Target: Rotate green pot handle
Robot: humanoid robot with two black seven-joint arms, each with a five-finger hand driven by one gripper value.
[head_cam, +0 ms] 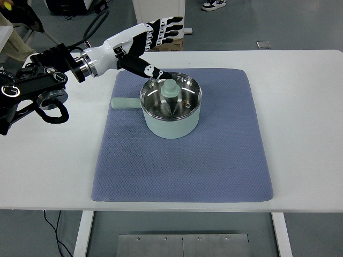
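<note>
The green pot (pixel 171 110) is sitting on the far half of the blue mat (pixel 182 160), which is lying across the middle of the white counter (pixel 305 123). Its handle (pixel 125 103) is pointing left, the long axis running nearly parallel to the counter's near edge, with the tip reaching just short of the mat's left border. On top of the glass lid of the pot a small pale green knob is showing.

The left robot hand (pixel 147 40) is hovering at the far left of the pot, raised above the counter, its fingers spread and holding nothing; the thumb (pixel 140 67) is angling down toward the pot's far rim without clearly touching it. The handle is lying to the near side of this hand and slightly left of it. No right arm is showing, so the left one is the only candidate for the move.

Room for swinging the handle looks generous: bare mat is lying on the near side and bare counter to the left, with nothing else standing near.
</note>
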